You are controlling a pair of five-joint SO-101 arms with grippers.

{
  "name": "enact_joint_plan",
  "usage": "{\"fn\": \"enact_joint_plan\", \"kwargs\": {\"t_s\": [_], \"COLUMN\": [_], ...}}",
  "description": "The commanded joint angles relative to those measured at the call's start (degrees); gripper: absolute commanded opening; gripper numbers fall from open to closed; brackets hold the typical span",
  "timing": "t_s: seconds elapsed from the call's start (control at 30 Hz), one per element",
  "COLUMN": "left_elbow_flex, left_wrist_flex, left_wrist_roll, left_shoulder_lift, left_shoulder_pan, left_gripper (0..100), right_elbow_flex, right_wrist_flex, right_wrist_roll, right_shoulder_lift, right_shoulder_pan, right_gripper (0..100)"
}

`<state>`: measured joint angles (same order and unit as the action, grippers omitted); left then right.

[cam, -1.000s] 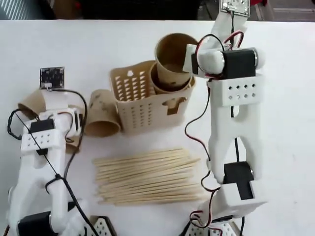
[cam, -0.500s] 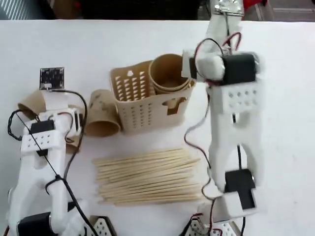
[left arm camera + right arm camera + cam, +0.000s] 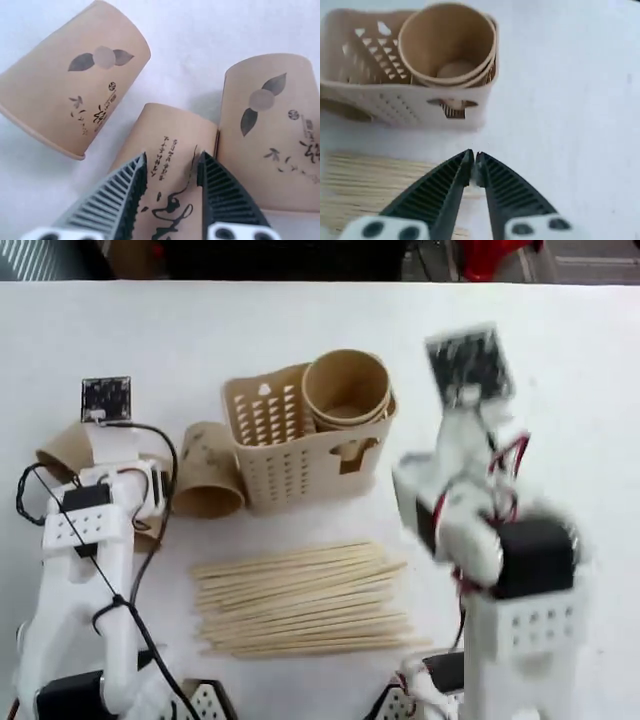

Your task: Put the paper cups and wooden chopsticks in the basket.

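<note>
The right arm has pulled back from the basket (image 3: 270, 455) toward the near edge of the worktop (image 3: 560, 390). The paper cup it carried over the basket a second ago now sits inside, nested in the stacked cups (image 3: 345, 388) at the basket's right end. The left arm has not moved.

The right claw (image 3: 472, 156) is closed, its tips almost meeting, and it holds nothing. It hangs above the bare worktop between the basket (image 3: 365, 95) and the chopsticks (image 3: 365, 185). The stacked cups (image 3: 447, 45) stand upright with their mouths open upward.

The chopsticks (image 3: 300, 600) lie in a flat bundle on the worktop, between the basket and the near edge and apart from the basket.

The left claw (image 3: 171, 162) is open with a narrow gap and holds nothing. It hangs over the middle cup (image 3: 170, 140) of three that lie on their sides near the left edge. I cannot tell if it touches this cup. A second cup (image 3: 75, 95) and a third cup (image 3: 272, 145) lie on either side. The right cup (image 3: 205, 485) of the three lies just beside the basket's left wall.
</note>
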<state>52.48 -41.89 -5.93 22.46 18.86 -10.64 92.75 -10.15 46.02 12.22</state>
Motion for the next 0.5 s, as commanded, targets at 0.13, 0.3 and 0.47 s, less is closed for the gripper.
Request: {"fn": "enact_joint_plan", "kwargs": {"t_s": [0.13,0.3,0.47], "left_elbow_flex": [-11.7,-24.7,-38.1], "left_wrist_flex": [-19.3,-27.8,-33.7], "left_wrist_roll": [-4.8,-10.1,-16.4], "left_shoulder_lift": [-0.5,-0.5,0.9], "left_shoulder_pan": [0.1,2.5,7.8], "left_gripper": [18,18,18], "right_elbow_flex": [-43.4,-58.4,-65.1], "right_wrist_flex": [-18.4,-28.9,-33.9], "right_wrist_roll": [-13.9,-15.8,-15.7], "right_shoulder_lift": [23.4,25.9,26.3], "right_shoulder_pan": [-8.3,-11.8,-11.8], "right_gripper": [1.7,1.8,1.8]}}
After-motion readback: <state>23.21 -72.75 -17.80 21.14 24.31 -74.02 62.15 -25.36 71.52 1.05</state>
